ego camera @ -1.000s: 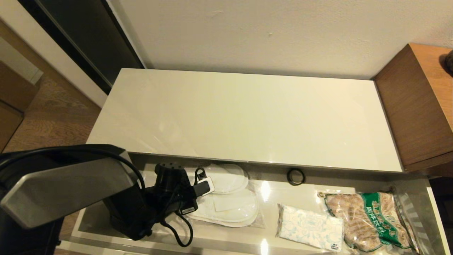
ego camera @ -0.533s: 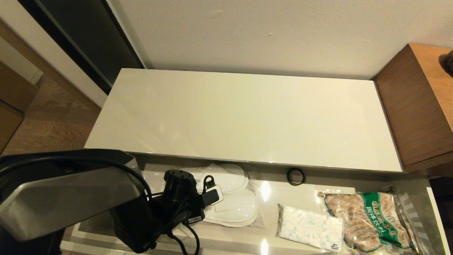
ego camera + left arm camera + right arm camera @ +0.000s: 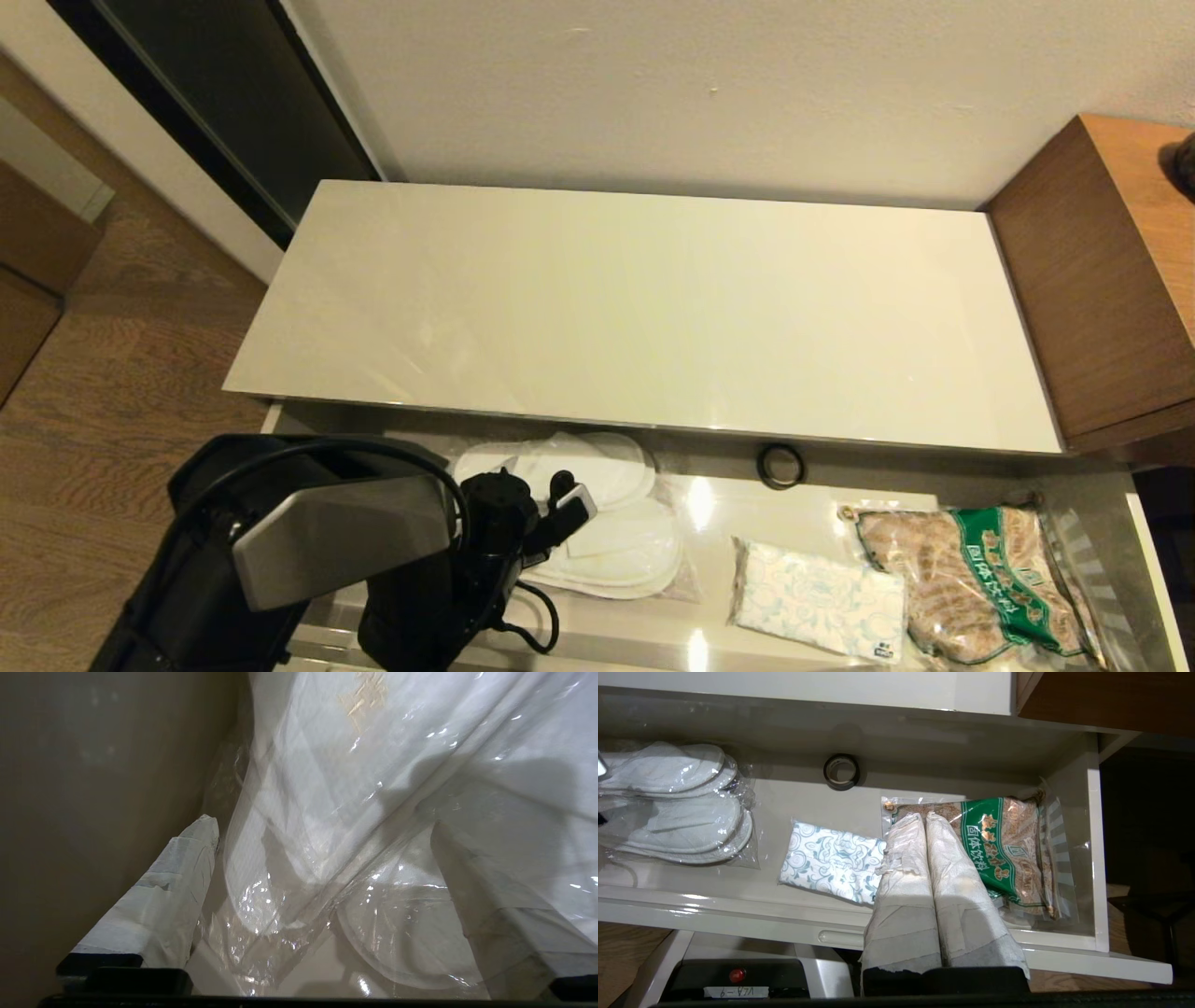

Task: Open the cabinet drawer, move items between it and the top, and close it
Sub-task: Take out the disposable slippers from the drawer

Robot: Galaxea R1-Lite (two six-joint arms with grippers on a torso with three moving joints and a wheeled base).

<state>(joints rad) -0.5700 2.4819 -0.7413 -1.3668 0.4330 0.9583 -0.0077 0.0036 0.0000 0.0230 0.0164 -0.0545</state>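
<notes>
The cabinet drawer (image 3: 747, 509) is pulled out below the bare cream top (image 3: 653, 308). White slippers in a clear bag (image 3: 616, 523) lie at its left. The patterned tissue pack (image 3: 817, 597) lies right of the middle. My left arm (image 3: 345, 537) reaches down into the drawer's left part. My left gripper (image 3: 322, 830) is open, its taped fingers (image 3: 187, 868) standing either side of the bagged slippers (image 3: 373, 765), close above them. My right gripper (image 3: 924, 817) is shut on nothing and is held back in front of the drawer, pointing toward where the tissue pack (image 3: 831, 861) meets the food bag.
A green-labelled bag of brown food (image 3: 980, 579) fills the drawer's right end. A black tape ring (image 3: 780, 465) lies at the drawer's back. A brown wooden cabinet (image 3: 1111, 271) stands against the right end of the top. Wooden floor lies to the left.
My left arm has swung right and lower into the drawer, bringing the wrist over the left edge of the slippers. The items have not moved.
</notes>
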